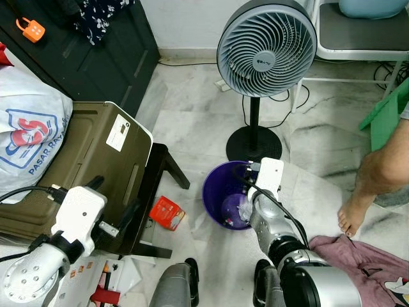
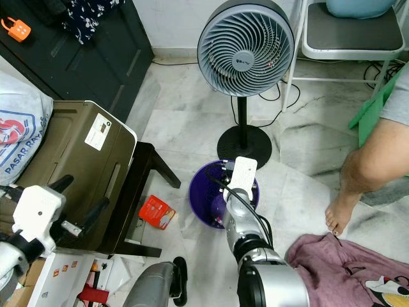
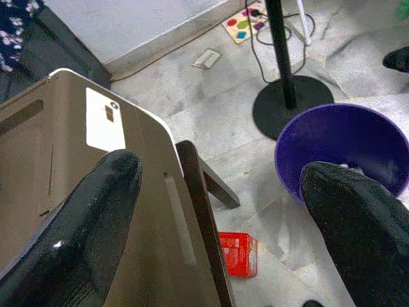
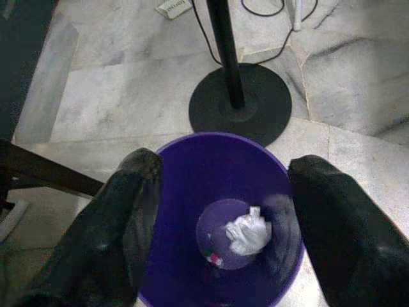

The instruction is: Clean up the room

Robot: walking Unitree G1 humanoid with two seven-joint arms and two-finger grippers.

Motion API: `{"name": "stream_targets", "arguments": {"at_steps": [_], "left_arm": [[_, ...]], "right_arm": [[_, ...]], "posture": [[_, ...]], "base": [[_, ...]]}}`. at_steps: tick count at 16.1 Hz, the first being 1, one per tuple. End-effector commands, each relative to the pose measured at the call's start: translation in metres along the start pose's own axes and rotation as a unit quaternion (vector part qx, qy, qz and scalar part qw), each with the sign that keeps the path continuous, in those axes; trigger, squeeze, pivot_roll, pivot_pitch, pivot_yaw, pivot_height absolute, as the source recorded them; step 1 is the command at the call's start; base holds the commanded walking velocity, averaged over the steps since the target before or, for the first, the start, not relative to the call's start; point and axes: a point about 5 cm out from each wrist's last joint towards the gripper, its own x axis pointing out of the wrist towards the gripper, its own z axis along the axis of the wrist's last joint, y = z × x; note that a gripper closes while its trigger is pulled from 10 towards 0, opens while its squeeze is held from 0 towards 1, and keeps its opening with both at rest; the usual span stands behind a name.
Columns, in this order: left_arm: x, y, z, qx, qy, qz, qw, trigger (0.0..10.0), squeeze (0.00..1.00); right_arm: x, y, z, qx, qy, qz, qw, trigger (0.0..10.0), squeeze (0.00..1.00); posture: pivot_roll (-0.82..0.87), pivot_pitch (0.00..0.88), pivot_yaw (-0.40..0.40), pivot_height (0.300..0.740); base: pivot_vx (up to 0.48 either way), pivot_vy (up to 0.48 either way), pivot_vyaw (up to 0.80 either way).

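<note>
Right gripper (image 4: 217, 224) poised over purple bin (image 4: 185, 166), fingers spread, empty. Crumpled paper (image 4: 248, 231) lying in the bin below, between them. Left gripper (image 3: 217, 211) open beside brown case (image 3: 57, 192)

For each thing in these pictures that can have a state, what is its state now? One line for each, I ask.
Purple bin: upright, holds a crumpled white paper.
Right claw: open, above the bin's mouth.
Left claw: open, holding nothing, over the brown case.
Standing fan: upright; running or not, cannot tell.
Red packet: lying on the floor beside the bin.
Pink cloth: crumpled on the floor.
</note>
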Motion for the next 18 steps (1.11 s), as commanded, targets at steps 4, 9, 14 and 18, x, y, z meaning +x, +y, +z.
{"name": "stream_targets", "arguments": {"at_steps": [4, 9, 14, 18], "left_arm": [[0.017, -0.005, -0.001, -0.010, -0.017, 0.018, 1.000, 10.0, 0.00], [0.056, -0.021, 0.017, -0.050, -0.078, 0.014, 0.996, 10.0, 0.00], [0.088, -0.028, 0.018, -0.075, -0.111, 0.024, 0.991, 10.0, 0.00], [0.104, -0.049, 0.020, -0.082, -0.130, 0.003, 0.988, 10.0, 0.00]], "right_arm": [[0.002, 0.006, 0.011, -0.018, -0.029, 0.030, 0.999, 10.0, 1.00], [0.003, -0.008, 0.033, -0.060, -0.099, 0.048, 0.992, 10.0, 1.00], [-0.025, 0.002, 0.035, -0.130, -0.146, 0.153, 0.969, 10.0, 1.00], [-0.046, 0.009, 0.045, -0.174, -0.195, 0.211, 0.942, 10.0, 1.00]], "posture": [[0.27, 0.209, 0.173, 0.740], [0.16, 0.115, 0.110, 0.740], [0.06, 0.000, 0.071, 0.740], [0.01, 0.000, 0.072, 0.740]], "base": [[0.000, 0.000, 0.00], [0.000, 0.000, 0.00], [0.000, 0.000, 0.00], [0.000, 0.000, 0.00]]}}
